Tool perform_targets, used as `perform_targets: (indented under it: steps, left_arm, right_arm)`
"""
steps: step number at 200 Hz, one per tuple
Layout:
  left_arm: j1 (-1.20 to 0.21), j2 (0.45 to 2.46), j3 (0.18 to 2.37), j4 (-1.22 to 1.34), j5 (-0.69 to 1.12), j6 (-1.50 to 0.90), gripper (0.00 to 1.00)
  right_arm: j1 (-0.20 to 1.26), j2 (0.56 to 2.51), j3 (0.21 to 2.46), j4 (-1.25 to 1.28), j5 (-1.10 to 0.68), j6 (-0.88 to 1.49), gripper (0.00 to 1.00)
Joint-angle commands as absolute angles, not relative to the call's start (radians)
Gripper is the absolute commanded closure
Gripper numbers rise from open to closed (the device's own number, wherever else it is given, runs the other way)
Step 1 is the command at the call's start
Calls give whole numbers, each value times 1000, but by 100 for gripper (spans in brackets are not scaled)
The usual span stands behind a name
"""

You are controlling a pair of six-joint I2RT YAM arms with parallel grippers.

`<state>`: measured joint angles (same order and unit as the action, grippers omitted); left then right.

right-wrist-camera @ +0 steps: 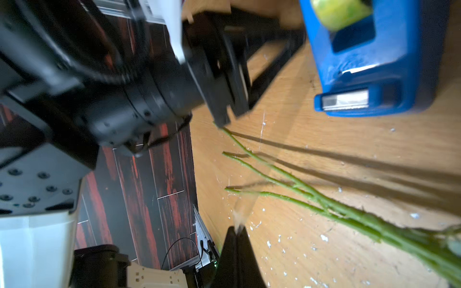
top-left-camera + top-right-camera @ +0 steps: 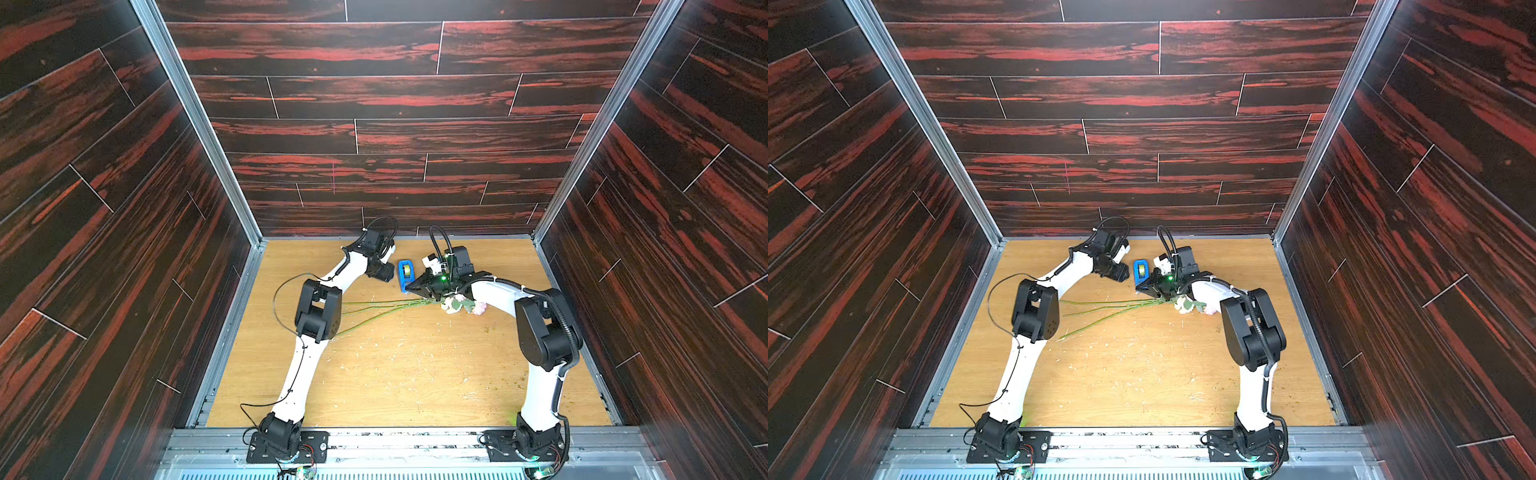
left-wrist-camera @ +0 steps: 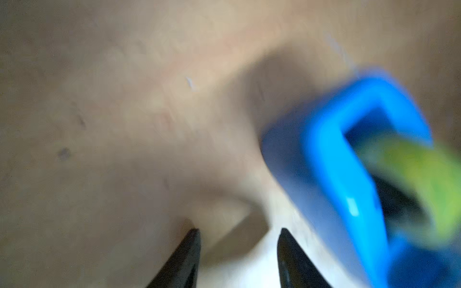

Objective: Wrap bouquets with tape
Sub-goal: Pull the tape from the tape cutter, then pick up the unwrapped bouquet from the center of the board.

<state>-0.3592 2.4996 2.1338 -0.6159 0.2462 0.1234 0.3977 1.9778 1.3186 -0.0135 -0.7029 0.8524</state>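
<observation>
Our left end effector (image 3: pixel 239 233) stands half-spread, empty, beside the blue plastic tape dispenser (image 2: pixel 406 274); our right end effector (image 1: pixel 237 229) pinches a clear tape strip (image 1: pixel 241 209) near the green-stemmed, pale-pink bouquet (image 2: pixel 386 308) on the wooden table (image 2: pixel 415 374).

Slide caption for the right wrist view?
Right gripper pinches a clear tape strip near the bouquet stems, blue dispenser beyond.
</observation>
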Motion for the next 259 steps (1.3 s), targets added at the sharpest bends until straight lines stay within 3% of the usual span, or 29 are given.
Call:
perform_targets:
  steps: [1,40,82,145,259]
  left_arm:
    - [-356,2306,1972,-586,305,319,45]
    - [-340,2058,1614,-355,330,544,41]
    - [-337,1945,1464,-499,544,929,38]
    - [-363,2066,1603,-775,521,1050,31]
    - [-406,2216,1746,-811,413,982,28]
  right_arm:
    - [412,1913,1303,-26,-738,836,100]
    - [408,1894,1279,-23,-746,824,100]
    - [403,1876,1255,-8,-749,823,100]
    - [399,1864,1242,-21,-734,812,100]
    - [396,1852,1233,-58,-701,781,100]
